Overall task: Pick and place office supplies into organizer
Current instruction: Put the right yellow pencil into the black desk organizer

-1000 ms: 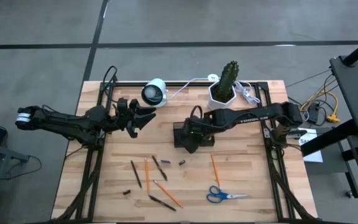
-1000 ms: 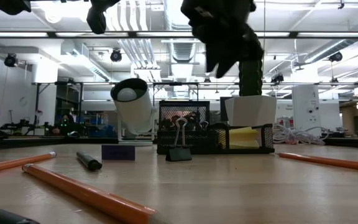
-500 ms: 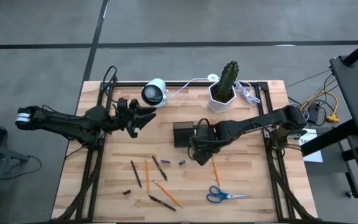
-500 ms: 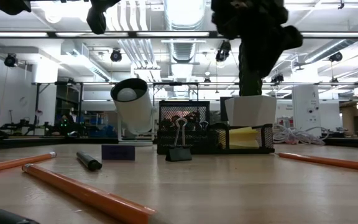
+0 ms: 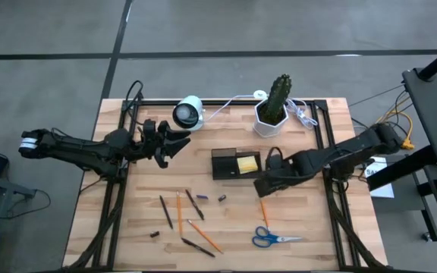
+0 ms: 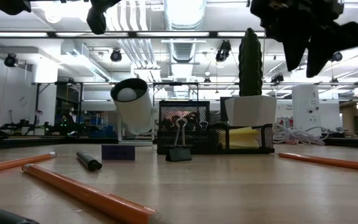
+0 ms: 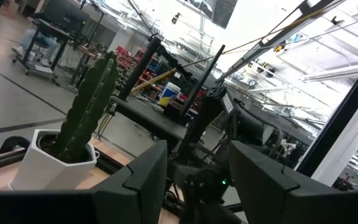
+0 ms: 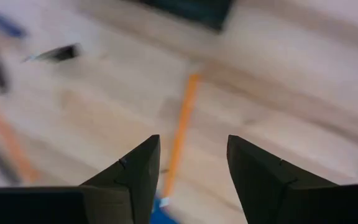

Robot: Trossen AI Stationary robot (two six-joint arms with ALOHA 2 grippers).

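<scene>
Currently, left to right:
left gripper (image 5: 174, 141): parked beside white camera (image 5: 187, 112), fingers apart, empty
organizer (image 5: 235, 164): mid-table, sticky-note pad (image 5: 248, 163) inside
right gripper (image 5: 262, 186): fingers spread, empty, over orange pencil (image 5: 262, 208)
remaining: pencils, pens, stubs, scissors (image 5: 275, 238) on table

Cactus pot (image 5: 273, 106), white camera (image 5: 187, 112)
</scene>
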